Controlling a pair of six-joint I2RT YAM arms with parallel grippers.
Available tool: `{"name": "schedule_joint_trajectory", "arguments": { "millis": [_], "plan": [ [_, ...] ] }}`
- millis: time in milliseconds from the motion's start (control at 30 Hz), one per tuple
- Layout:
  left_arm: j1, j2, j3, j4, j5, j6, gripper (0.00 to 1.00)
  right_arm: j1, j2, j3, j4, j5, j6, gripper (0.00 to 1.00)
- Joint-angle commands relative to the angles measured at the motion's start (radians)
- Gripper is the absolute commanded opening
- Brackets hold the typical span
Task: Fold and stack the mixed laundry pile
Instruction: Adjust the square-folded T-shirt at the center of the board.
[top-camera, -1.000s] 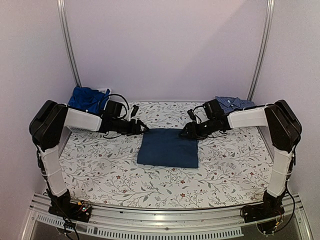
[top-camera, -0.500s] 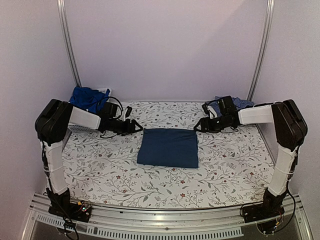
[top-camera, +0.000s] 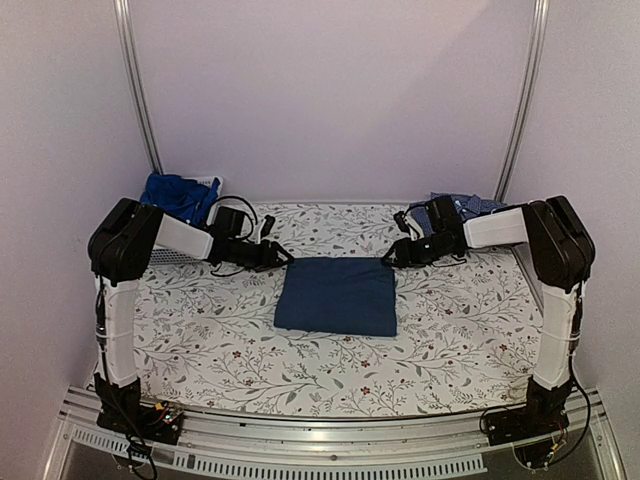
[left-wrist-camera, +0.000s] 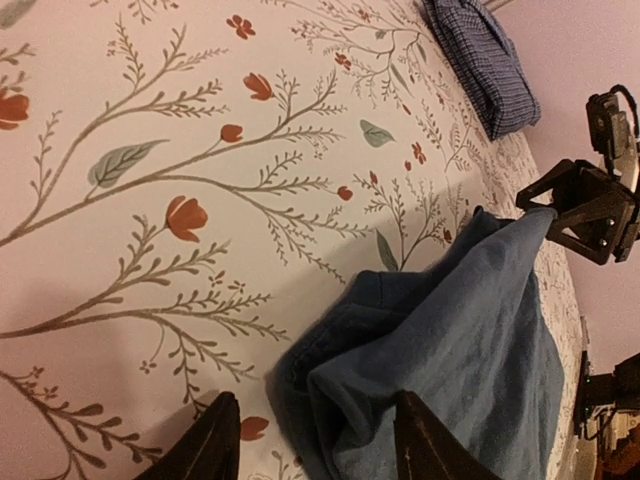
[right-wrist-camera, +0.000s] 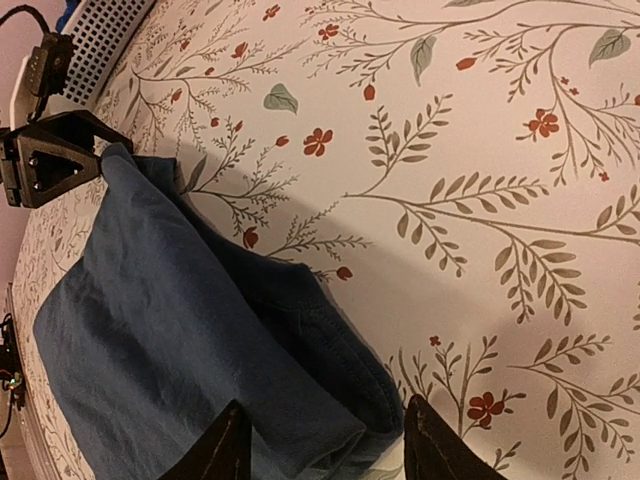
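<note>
Top external view: the dark navy T-shirt (top-camera: 336, 296) lies folded in a neat rectangle at the middle of the desk (top-camera: 250, 350). The left fingers (top-camera: 283, 258) are placed at its 11 o'clock corner and the right fingers (top-camera: 392, 256) at its 1 o'clock corner. In both wrist views the fingers are seen apart, straddling a bunched corner of cloth and not yet pinched on it.

The step in hand is judged to be a grip on the two far corners, for a further fold or a carry to the stack. It would be done best if every layer at each corner were caught before closing and both sides were raised together and level, so that the fold is not pulled open.

Some things cannot be settled. How many layers sit between the fingers is not clear, nor whether the pads already touch the cloth. The bright royal-blue garment (top-camera: 175, 195) at 10 o'clock and the white mesh basket (top-camera: 150, 258) are partly hidden by the left arm, and the blue checked shirt (top-camera: 472, 206) at 2 o'clock is partly covered by the right arm.
</note>
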Motion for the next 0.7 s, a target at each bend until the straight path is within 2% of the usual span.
{"name": "schedule_joint_trajectory", "arguments": {
  "millis": [0,200,267,367,567,667],
  "plan": [
    [-0.012,0.035,0.031,0.038,0.036,0.002,0.47,0.002,0.036,0.049,0.004,-0.033,-0.014,0.44],
    [-0.02,0.006,0.022,0.075,0.063,-0.014,0.23,0.002,0.017,0.035,-0.001,-0.068,-0.009,0.09],
    [-0.023,-0.012,0.013,0.085,0.066,-0.015,0.14,0.002,-0.006,0.02,-0.004,-0.063,-0.005,0.02],
    [-0.027,-0.038,0.002,0.089,0.064,-0.019,0.0,-0.002,-0.051,-0.012,-0.007,-0.054,0.006,0.0],
    [-0.031,-0.065,0.001,0.081,0.042,-0.024,0.0,-0.039,-0.139,-0.06,-0.018,-0.041,0.036,0.0],
    [-0.032,-0.048,0.016,0.077,0.034,-0.029,0.0,-0.063,-0.134,-0.058,-0.02,-0.039,0.042,0.0]
  ]
}}
